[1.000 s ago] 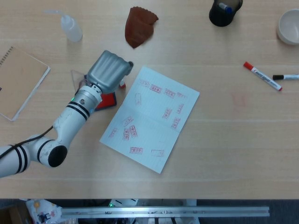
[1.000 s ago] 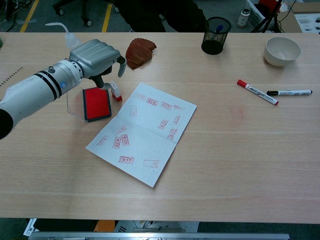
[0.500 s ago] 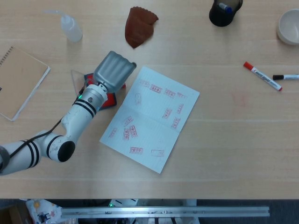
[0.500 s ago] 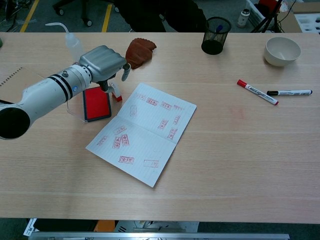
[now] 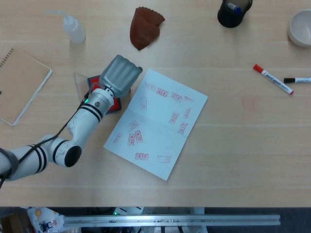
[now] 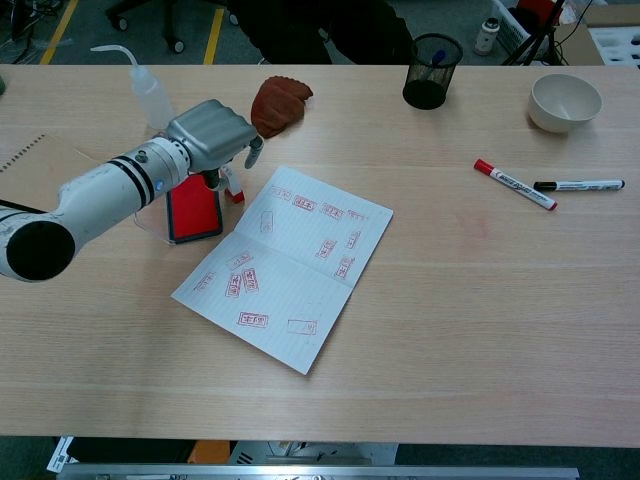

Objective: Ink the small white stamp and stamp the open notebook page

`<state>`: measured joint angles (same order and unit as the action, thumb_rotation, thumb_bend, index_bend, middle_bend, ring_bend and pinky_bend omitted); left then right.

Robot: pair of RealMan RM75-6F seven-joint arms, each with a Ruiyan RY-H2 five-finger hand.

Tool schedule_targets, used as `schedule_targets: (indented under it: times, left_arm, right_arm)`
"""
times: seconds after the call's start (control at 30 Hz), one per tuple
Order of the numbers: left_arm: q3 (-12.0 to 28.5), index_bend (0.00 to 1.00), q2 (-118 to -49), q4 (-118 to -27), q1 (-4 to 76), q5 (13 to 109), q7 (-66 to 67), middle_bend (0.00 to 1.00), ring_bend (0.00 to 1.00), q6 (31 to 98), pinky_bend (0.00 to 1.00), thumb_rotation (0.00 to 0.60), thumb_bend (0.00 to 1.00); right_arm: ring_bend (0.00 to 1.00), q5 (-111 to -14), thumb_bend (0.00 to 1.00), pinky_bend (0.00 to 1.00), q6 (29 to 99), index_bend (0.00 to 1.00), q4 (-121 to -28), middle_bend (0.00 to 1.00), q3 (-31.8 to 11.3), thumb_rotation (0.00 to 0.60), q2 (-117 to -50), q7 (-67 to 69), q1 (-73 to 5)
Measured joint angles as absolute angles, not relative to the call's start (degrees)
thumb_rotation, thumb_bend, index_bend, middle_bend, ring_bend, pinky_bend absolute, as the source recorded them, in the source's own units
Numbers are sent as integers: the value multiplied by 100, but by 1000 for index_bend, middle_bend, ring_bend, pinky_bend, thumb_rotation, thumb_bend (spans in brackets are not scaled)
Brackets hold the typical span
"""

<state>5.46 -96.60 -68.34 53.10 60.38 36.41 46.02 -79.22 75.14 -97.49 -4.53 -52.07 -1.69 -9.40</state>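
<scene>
My left hand [image 6: 212, 134] hovers low over the small white stamp [image 6: 232, 184], which stands upright on its red base just right of the red ink pad [image 6: 192, 208]. Its fingers curl down around the stamp's top, and whether they grip it is hidden. In the head view the left hand [image 5: 120, 75] covers the stamp and most of the ink pad [image 5: 115, 105]. The open notebook [image 6: 290, 260] lies right of the pad, its pages [image 5: 158, 121] carrying several red stamp marks. No right hand shows in either view.
A squeeze bottle [image 6: 148, 92] and a brown cloth [image 6: 278, 102] sit behind the pad. A tan closed notebook [image 5: 19, 87] lies far left. At the back right are a black pen cup [image 6: 430, 70], a white bowl [image 6: 565, 100], a red marker [image 6: 514, 184] and a black marker [image 6: 578, 185].
My left hand has moved down over the stamp. The stamp, pad and notebook have stayed put.
</scene>
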Motion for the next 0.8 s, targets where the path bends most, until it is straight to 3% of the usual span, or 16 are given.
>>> schedule_targets:
  times: [0.8]
  left_arm:
    - [389,474,-9944,-6128,5208,6435,3185,1000,996,4517,1000,600,219]
  right_arm:
    - [327,-7872,207,388,7484,340,-9849,396,-452,600,-5196,-305,-943]
